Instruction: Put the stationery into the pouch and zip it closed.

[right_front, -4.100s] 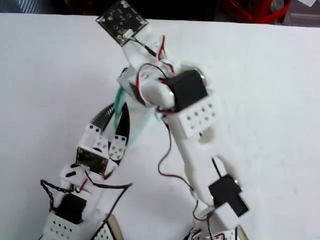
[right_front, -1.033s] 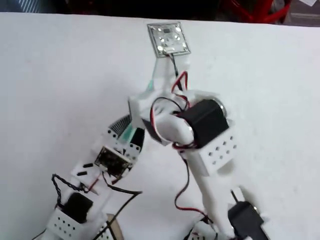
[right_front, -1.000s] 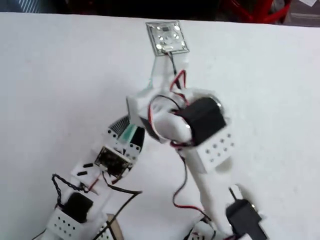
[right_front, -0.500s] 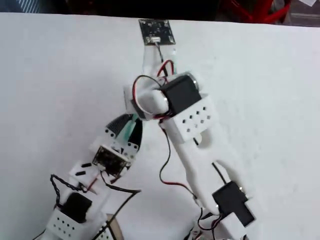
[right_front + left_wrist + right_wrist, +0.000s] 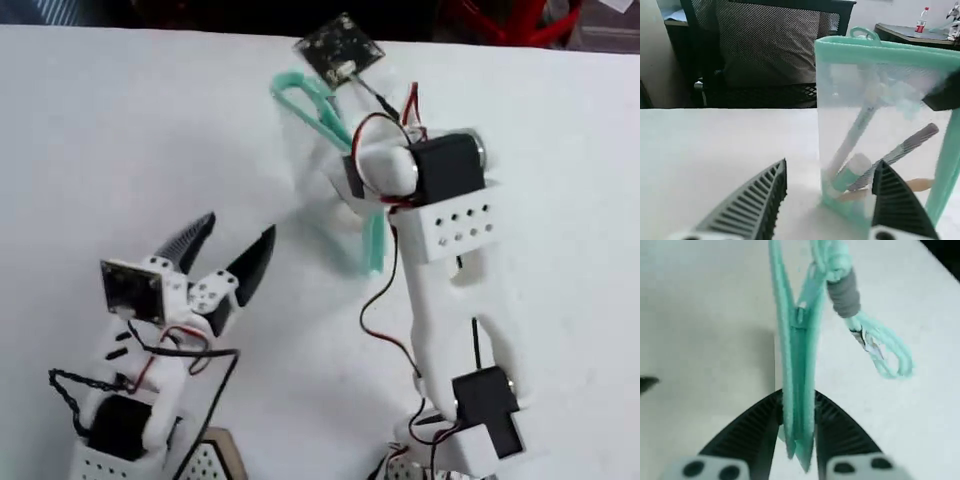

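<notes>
A clear pouch (image 5: 322, 135) with a teal rim stands on its edge at the table's far middle. In the left wrist view the pouch (image 5: 890, 100) holds a white pen (image 5: 856, 131), a grey pen (image 5: 910, 142) and a few smaller pieces at its bottom. My right gripper (image 5: 797, 396) is shut on the pouch's teal zipper edge (image 5: 792, 340). The teal pull cord (image 5: 885, 355) hangs loose beside it. My left gripper (image 5: 240, 228) stands open near the front left, apart from the pouch, with nothing between its fingers (image 5: 762, 197).
The white table (image 5: 110, 140) has free room on the left and right. Its far edge (image 5: 150, 30) runs along the back, with a dark chair (image 5: 760, 45) beyond it. The right arm's body (image 5: 450, 250) stretches from the front toward the pouch.
The left gripper let go of the pouch, opened and drew back to the front left. The right arm swung right and carried the pouch with it, now standing on edge.
</notes>
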You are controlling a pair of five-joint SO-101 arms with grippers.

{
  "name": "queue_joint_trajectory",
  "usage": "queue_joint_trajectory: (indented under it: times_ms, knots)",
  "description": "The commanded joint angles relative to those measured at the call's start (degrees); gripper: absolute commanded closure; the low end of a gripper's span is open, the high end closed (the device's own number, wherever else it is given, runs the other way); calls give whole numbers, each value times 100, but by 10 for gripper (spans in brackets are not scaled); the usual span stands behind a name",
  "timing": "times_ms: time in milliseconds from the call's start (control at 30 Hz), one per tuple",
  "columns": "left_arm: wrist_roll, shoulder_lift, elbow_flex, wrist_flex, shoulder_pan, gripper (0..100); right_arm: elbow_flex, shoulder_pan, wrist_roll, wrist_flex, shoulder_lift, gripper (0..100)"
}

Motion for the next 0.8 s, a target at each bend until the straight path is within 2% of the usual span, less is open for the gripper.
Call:
queue_joint_trajectory:
  times_ms: [0, 133, 300, 500, 600, 767]
  knots:
    - [105, -4, -343, 123, -75, 724, -369, 57, 1363, -13, -154, 981]
    - [132, -4, -360, 114, -92, 725, -422, -180, 1705, -22, -338, 981]
    - [264, 4, -765, -114, 31, 762, 132, -286, 1723, -13, -629, 981]
    - [448, 22, -1002, -369, 330, 782, 1468, -295, 1723, -31, -1552, 981]
    - [466, 57, -1187, -343, 743, 782, 2215, -303, 1741, -48, -2299, 981]
    - [607, 1420, -2479, 53, 1156, 784, 3411, -303, 1758, -224, -3793, 981]
